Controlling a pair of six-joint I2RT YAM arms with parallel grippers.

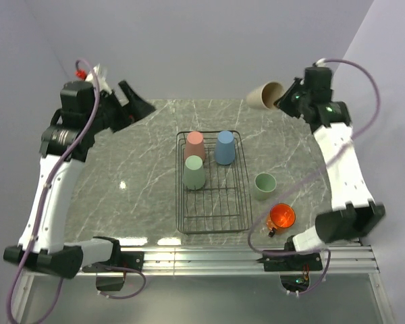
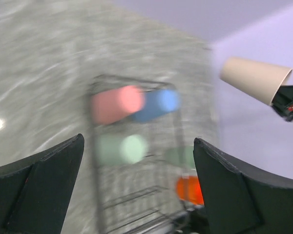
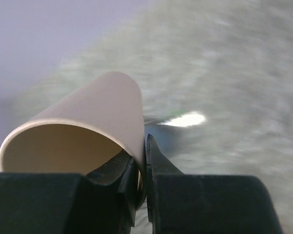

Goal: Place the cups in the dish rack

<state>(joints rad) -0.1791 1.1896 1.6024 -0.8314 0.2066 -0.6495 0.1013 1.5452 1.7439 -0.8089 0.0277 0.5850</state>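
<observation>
The black wire dish rack (image 1: pixel 212 223) sits mid-table with the salmon-pink cup (image 1: pixel 194 144), blue cup (image 1: pixel 224 147) and pale green tumbler (image 1: pixel 194 172) upside down in its far half. My right gripper (image 1: pixel 282 101) is shut on the rim of the beige cup (image 1: pixel 264 95), held tilted in the air at the far right; one finger is inside the rim (image 3: pixel 118 171), the other outside. The shorter pale green cup (image 1: pixel 264 185) and the orange mug (image 1: pixel 281 217) stand right of the rack. My left gripper (image 1: pixel 136 104) is open and empty at the far left.
The left wrist view is blurred; it shows the rack (image 2: pixel 136 204), the cups in it and the beige cup (image 2: pixel 254 78) held high at the right. Purple walls close the far side. The arm bases and a metal rail (image 1: pixel 209 258) line the near edge.
</observation>
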